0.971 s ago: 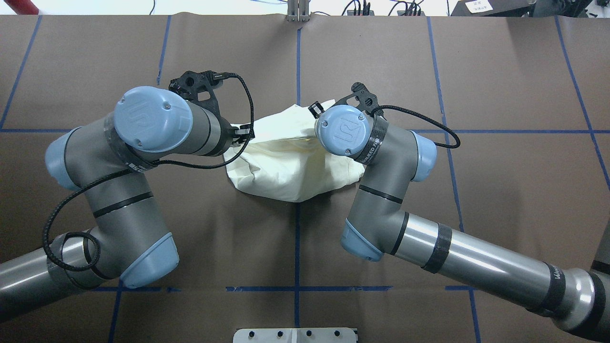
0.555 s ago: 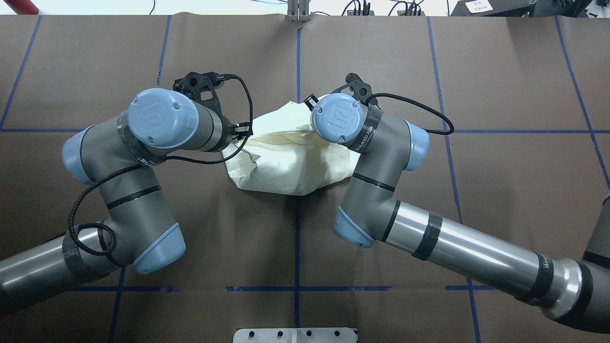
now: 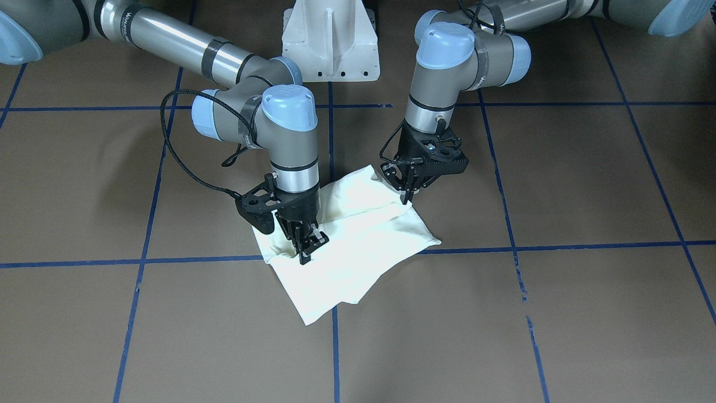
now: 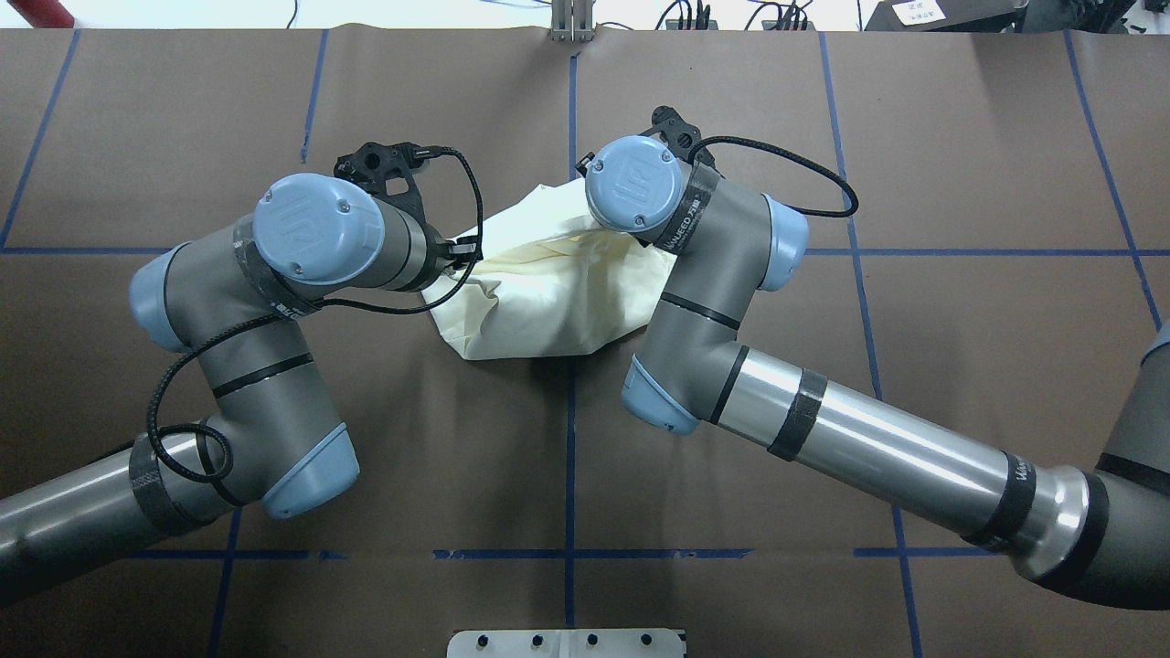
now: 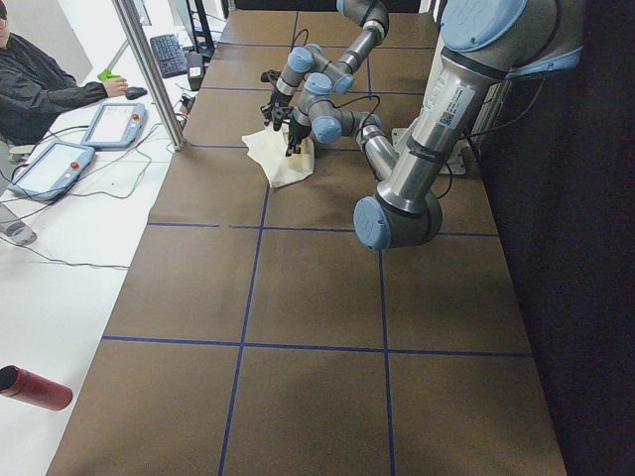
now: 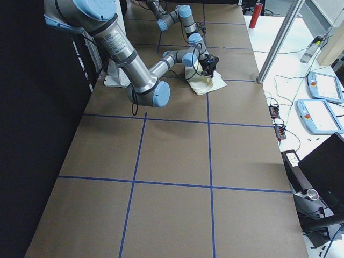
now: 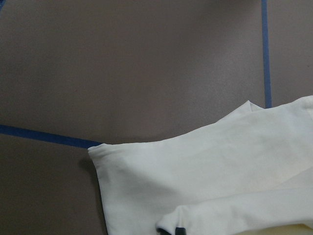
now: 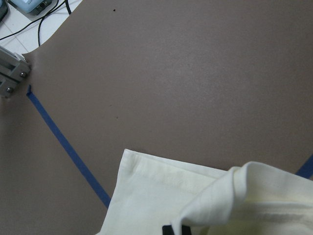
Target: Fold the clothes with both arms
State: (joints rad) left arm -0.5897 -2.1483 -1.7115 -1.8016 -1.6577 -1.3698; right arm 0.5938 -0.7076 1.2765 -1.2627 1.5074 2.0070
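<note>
The cream shirt (image 3: 358, 246) lies bunched and partly folded near the table's middle, plain side up; the cat print and the lettering are hidden. It also shows in the overhead view (image 4: 539, 292). My right gripper (image 3: 306, 246) is shut on a raised fold of the shirt, at one end. My left gripper (image 3: 410, 190) is shut on the other end of the same fold. Each wrist view shows a pinched cream fold (image 7: 220, 166) (image 8: 161, 196) at its bottom. In the overhead view the left gripper's fingers show beside its wrist.
The brown table cover (image 4: 960, 137) carries a grid of blue tape lines (image 3: 503, 246). The white pedestal base (image 3: 330, 39) stands at the robot's side. An operator (image 5: 40, 84), teach pendants (image 5: 114, 124) and a metal post (image 5: 149, 69) stand past the table's far edge.
Both arms have moved away from the robot, the right one farther. The shirt's near edge has been drawn along with them, so the bundle is shorter.
</note>
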